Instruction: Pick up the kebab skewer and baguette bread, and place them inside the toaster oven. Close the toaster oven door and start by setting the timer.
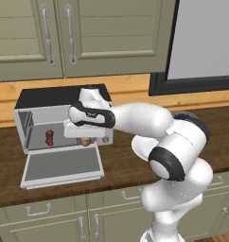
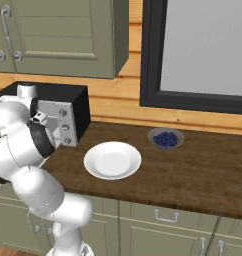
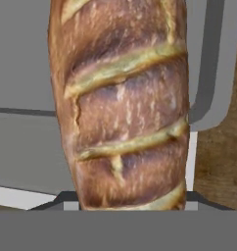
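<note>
The toaster oven (image 1: 59,97) stands at the left of the counter with its door (image 1: 62,165) dropped flat in front. Inside, at the left of the cavity, lies the kebab skewer (image 1: 49,137), dark red. My gripper (image 1: 87,137) hangs at the oven mouth's right side, above the door's far edge, shut on the baguette bread (image 1: 83,141). In the hand view the scored brown baguette bread (image 3: 125,108) runs lengthwise between the fingers, over the grey door and the oven floor. From the right, the toaster oven (image 2: 68,107) shows its knob panel, partly behind my arm.
A white plate (image 2: 113,160) sits on the wooden counter right of the oven, and a bowl of blueberries (image 2: 165,138) stands farther back. Wall cabinets hang above the oven. A dark-framed window lies to the right.
</note>
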{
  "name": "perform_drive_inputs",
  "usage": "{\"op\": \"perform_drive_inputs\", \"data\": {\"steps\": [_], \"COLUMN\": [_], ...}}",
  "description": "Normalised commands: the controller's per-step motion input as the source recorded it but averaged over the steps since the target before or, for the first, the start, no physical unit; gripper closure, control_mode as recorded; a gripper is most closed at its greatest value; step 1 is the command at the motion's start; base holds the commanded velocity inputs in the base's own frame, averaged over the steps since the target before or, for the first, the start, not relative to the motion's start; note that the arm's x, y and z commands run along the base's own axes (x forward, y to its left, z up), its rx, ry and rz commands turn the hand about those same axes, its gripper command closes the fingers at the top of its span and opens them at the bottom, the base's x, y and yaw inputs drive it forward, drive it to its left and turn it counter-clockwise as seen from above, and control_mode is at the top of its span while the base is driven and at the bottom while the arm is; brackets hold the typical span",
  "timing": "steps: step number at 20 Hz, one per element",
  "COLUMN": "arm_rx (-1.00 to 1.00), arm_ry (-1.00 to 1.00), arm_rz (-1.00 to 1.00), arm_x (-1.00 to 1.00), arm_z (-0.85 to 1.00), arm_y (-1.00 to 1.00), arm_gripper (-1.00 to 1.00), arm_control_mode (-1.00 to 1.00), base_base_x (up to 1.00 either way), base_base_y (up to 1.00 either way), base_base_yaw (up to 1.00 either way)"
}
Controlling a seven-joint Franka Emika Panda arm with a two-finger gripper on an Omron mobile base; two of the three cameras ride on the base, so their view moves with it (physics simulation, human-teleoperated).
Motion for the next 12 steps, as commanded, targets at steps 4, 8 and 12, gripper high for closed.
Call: {"op": "perform_drive_inputs", "data": {"steps": [4,8,12], "arm_rx": [-0.02,-0.03,-0.01], "arm_ry": [0.00,0.00,0.00], "arm_rz": [0.00,0.00,0.00], "arm_x": [0.51,0.30,0.39], "arm_z": [-0.11,-0.22,-0.25], "arm_y": [0.00,0.04,0.11], "arm_gripper": [1.00,1.00,1.00], "arm_control_mode": [-1.00,-1.00,-1.00], "base_base_x": [0.00,0.00,0.00], "base_base_y": [0.00,0.00,0.00], "base_base_yaw": [0.00,0.00,0.00]}}
